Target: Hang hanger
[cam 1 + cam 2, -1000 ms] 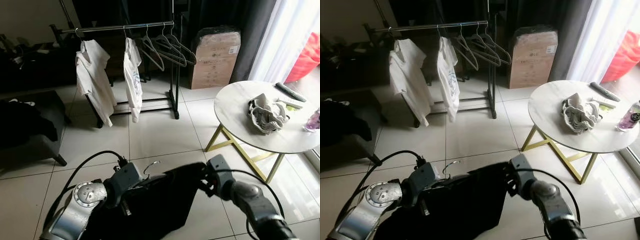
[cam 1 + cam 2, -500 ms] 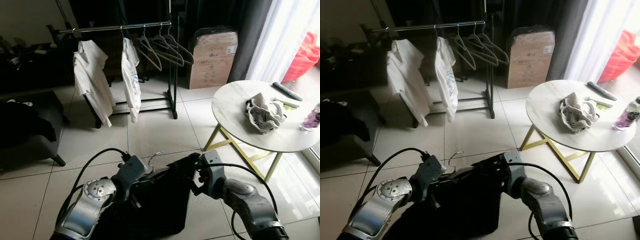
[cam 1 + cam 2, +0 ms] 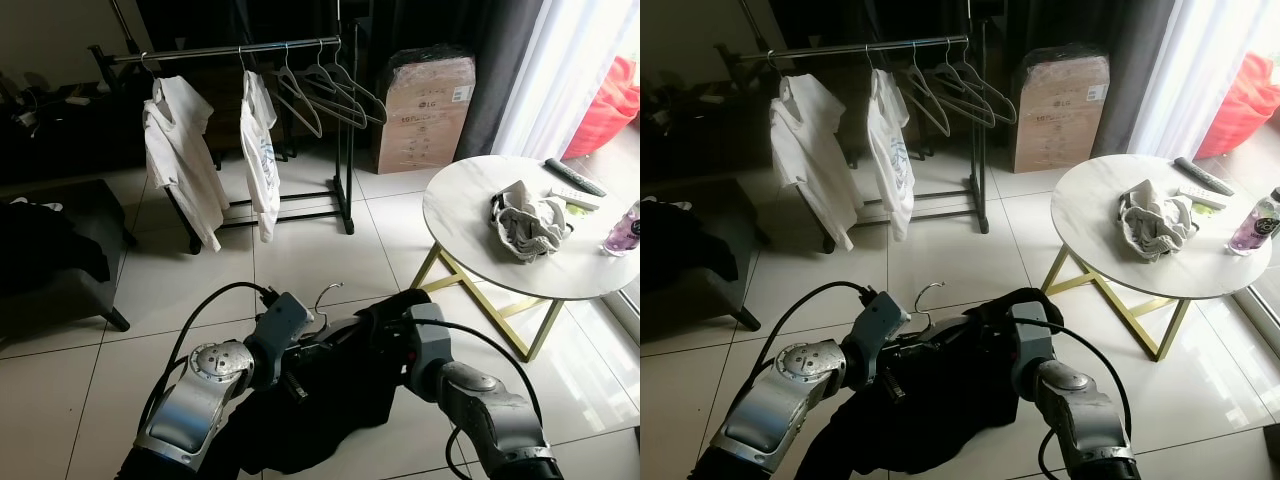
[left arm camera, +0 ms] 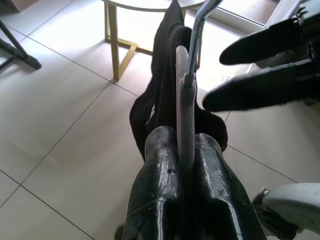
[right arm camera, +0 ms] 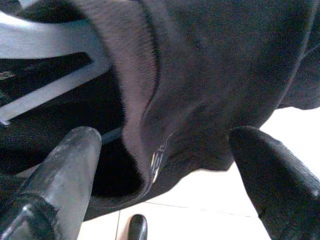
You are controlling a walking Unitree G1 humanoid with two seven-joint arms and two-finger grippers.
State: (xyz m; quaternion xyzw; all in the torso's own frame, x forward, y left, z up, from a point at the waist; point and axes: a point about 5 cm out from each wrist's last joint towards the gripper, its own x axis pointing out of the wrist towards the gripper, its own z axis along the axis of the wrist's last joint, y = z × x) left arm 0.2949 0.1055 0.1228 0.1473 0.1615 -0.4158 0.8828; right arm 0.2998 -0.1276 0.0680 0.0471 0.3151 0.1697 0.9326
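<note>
Hanger (image 3: pixel 322 300) with a black garment (image 3: pixel 330 390) held low in front of the robot.
The left gripper (image 4: pixel 182 150) is clamped on the hanger's neck — the right gripper (image 5: pixel 165 165) spreads wide around the garment's collar; rail (image 3: pixel 230 50) well ahead.

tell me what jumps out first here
A black garment on a hanger hangs between the two arms up front, the left tool clamped on the hanger. Beyond stands a rack with two white shirts, and a round table to the right.
</note>
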